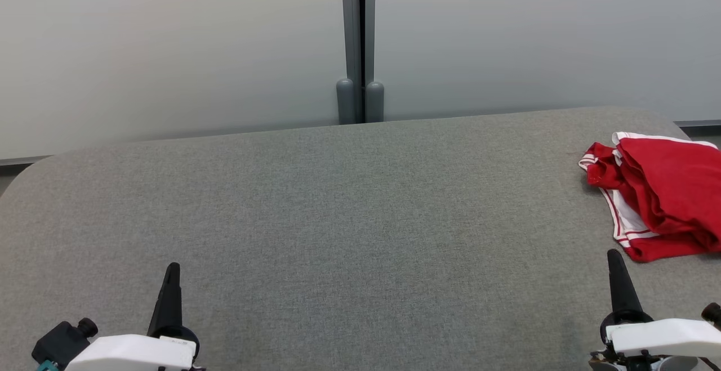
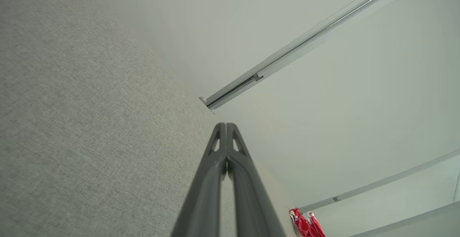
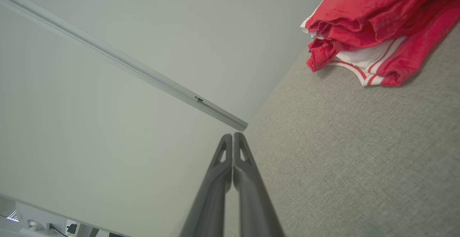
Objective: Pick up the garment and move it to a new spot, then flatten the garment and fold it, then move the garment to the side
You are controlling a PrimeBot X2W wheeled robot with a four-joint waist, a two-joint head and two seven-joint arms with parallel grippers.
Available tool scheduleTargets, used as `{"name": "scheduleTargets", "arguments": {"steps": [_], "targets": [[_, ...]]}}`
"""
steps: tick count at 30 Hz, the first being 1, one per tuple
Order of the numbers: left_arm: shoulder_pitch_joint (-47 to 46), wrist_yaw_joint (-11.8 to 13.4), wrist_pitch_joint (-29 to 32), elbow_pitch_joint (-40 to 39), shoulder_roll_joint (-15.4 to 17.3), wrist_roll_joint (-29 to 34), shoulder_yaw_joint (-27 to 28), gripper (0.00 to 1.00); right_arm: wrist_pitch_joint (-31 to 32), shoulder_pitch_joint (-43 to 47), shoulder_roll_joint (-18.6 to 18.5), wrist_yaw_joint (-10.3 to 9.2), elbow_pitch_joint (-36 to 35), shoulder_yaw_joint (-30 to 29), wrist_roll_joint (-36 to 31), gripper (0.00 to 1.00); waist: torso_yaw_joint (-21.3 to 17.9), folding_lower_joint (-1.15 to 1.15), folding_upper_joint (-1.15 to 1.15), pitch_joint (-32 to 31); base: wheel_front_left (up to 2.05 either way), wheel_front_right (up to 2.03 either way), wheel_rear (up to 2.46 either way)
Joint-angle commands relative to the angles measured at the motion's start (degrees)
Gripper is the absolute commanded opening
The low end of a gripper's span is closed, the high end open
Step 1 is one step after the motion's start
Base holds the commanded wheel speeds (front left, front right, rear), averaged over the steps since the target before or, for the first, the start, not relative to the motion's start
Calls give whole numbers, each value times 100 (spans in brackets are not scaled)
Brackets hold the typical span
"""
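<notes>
Red with white trim, the garment (image 1: 664, 191) lies bunched near the far right edge of the table (image 1: 338, 208), untouched. My left fingers (image 1: 169, 298) are pressed together on nothing, low at the near left, pointing away across the grey cloth. My right fingers (image 1: 619, 286) are likewise clenched and empty, just short of the garment.

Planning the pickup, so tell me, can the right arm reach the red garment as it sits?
Probably yes: the garment lies bunched just ahead of the right tool, nothing but bare table between them, though the shut tool must open first.
</notes>
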Motion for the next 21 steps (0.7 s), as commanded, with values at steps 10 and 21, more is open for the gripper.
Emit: {"name": "scheduleTargets", "arguments": {"steps": [10, 21], "targets": [[-287, -155, 166, 55, 46, -697, 139, 0, 191, -223, -41, 1, -28, -123, 703, 0, 19, 0, 0, 41, 0, 0, 0], [-431, -245, 331, 135, 45, -1281, 242, 0, 362, -312, -35, 1, -6, -226, 1302, 0, 39, 0, 0, 85, 0, 0, 0]]}}
